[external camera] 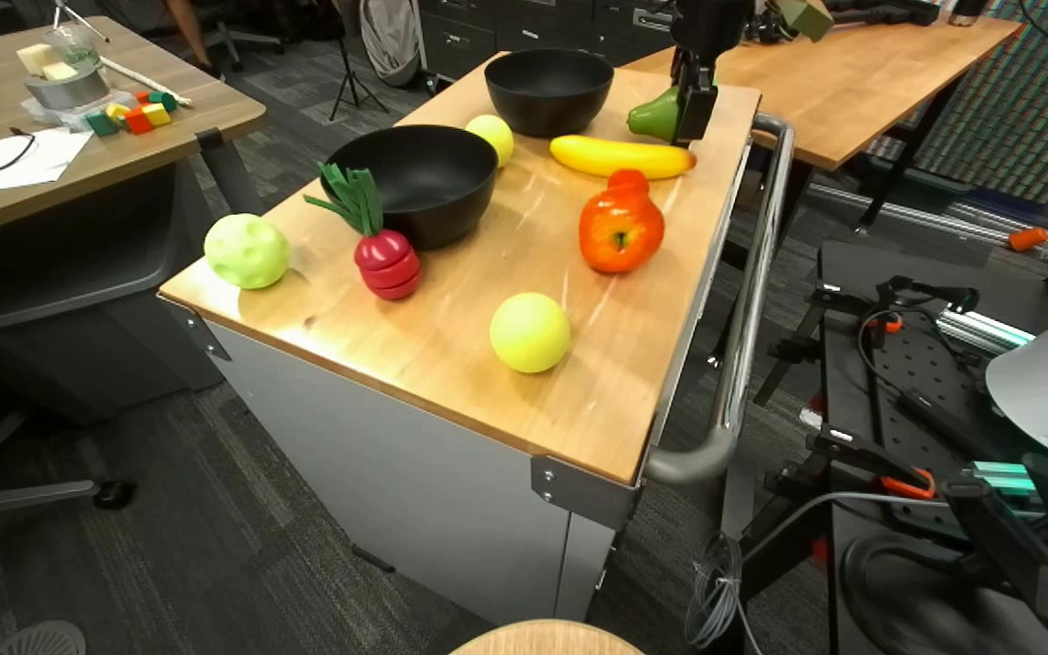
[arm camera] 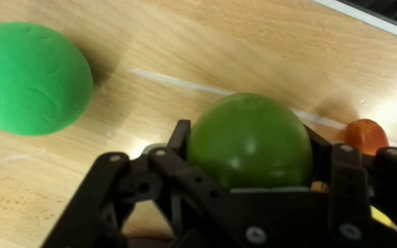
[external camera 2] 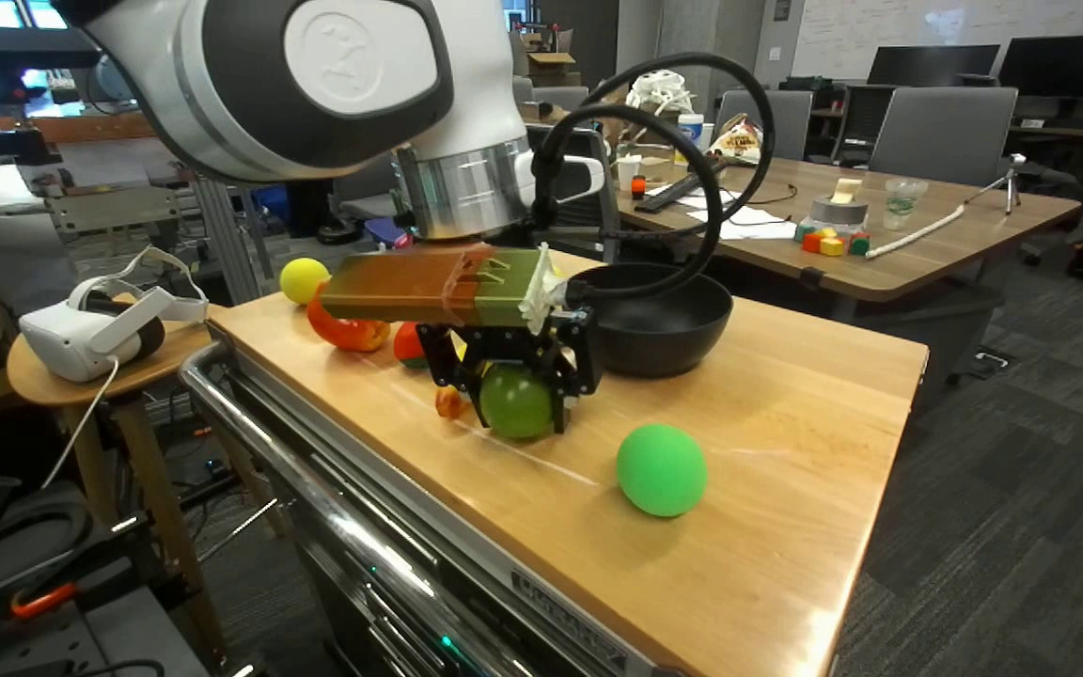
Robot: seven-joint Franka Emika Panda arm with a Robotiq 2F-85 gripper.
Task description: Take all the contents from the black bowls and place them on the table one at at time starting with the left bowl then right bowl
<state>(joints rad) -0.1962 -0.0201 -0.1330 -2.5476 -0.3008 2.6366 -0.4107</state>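
Note:
Two black bowls show in an exterior view, the near bowl (external camera: 424, 182) and the far bowl (external camera: 551, 91); I see nothing inside the visible part of either. A black bowl (external camera 2: 659, 324) also stands behind my gripper in an exterior view. My gripper (external camera 2: 523, 428) is opening around a green pear (external camera 2: 515, 400) low at the table, near the handle side. In the wrist view both fingers are around the pear (arm camera: 250, 144). A green ball (external camera 2: 662, 470) lies beside it. A yellow banana (external camera: 622, 157) lies close to the fingertips.
On the wooden table (external camera: 451, 318) lie a yellow ball (external camera: 529, 333), a red-orange pepper (external camera: 621, 226), a red radish with green leaves (external camera: 387, 264) and a light green ball (external camera: 246, 251). Another yellow ball (external camera: 491, 138) lies between the bowls. A metal handle (external camera: 751, 300) runs along one edge.

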